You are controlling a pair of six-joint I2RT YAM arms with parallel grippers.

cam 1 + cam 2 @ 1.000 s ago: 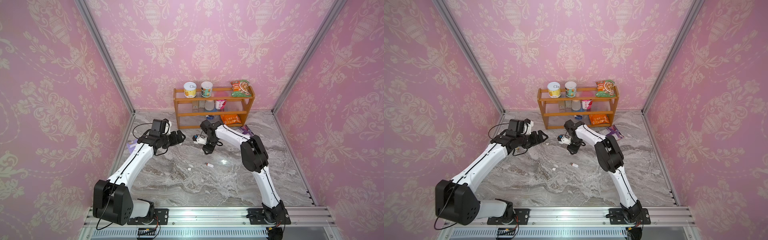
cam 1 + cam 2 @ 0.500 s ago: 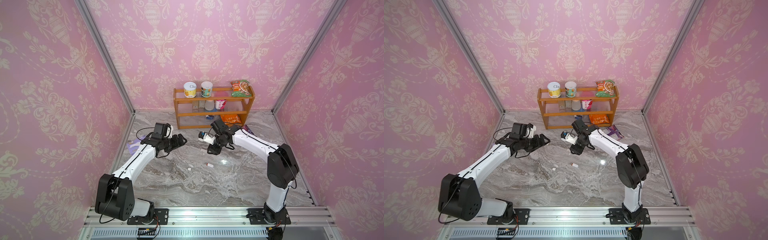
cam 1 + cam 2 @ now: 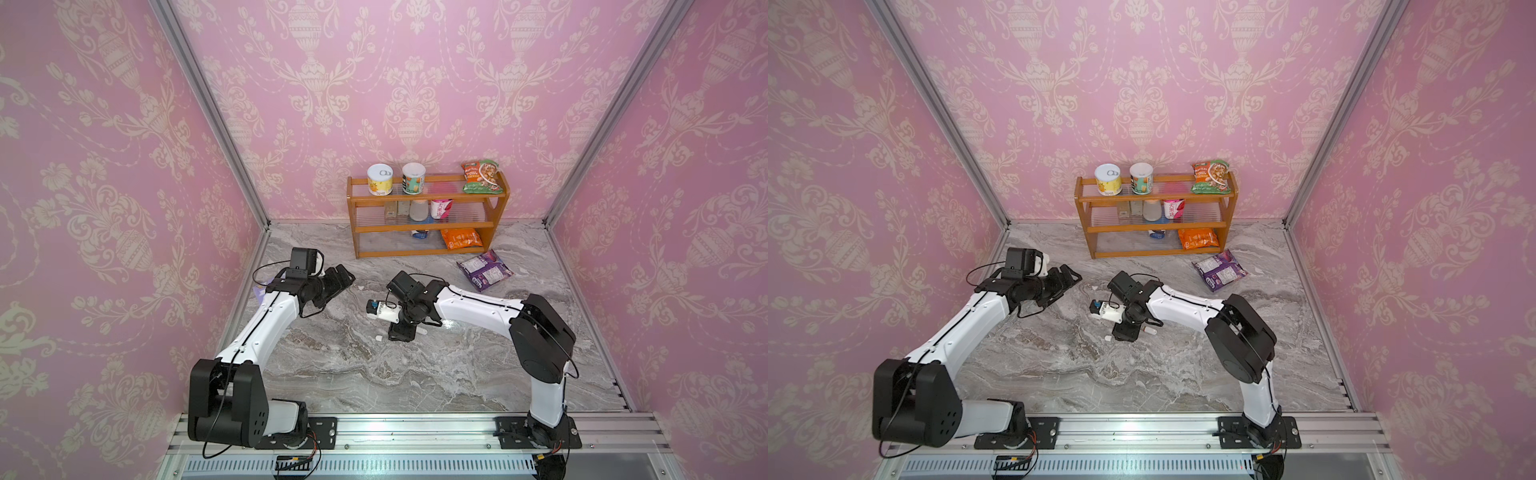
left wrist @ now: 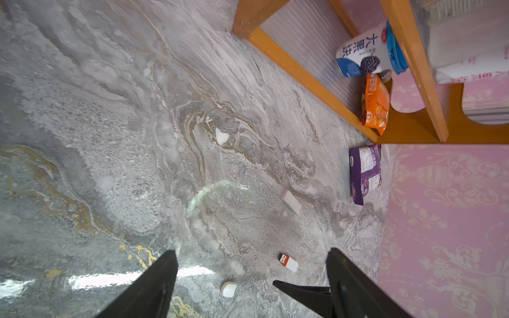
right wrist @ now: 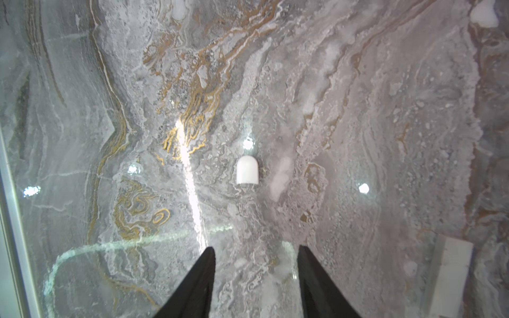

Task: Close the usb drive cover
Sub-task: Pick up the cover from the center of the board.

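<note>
- The right gripper [image 5: 254, 247] is standing partly open with nothing between its fingers. It is pointing down at the table [image 5: 385, 137].
- The little white cover [image 5: 247, 170] is lying flat near the middle of the right wrist picture. It is just ahead of the fingertips and is not touching them.
- I think this gripper is getting ready to pick up the cover. It should be coming down with one finger on each straight side and squeezing softly. The cover looks small and smooth, so it could be slipping away.
- The usb drive [image 4: 289, 262] is lying close to the cover, low in the left wrist picture. Its red plug end is showing bare. The cover's open end should be lining up with that plug before any pushing.
- The left gripper [image 4: 252, 250] is standing wide open and empty. It could be steadying the drive.
- In both top views, the right arm [image 3: 478, 305] is reaching in from the lower right with its wrist bending down.
- The left arm [image 3: 266, 316] is stretching up from the lower left, and its gripper is pointing toward the middle.
</note>
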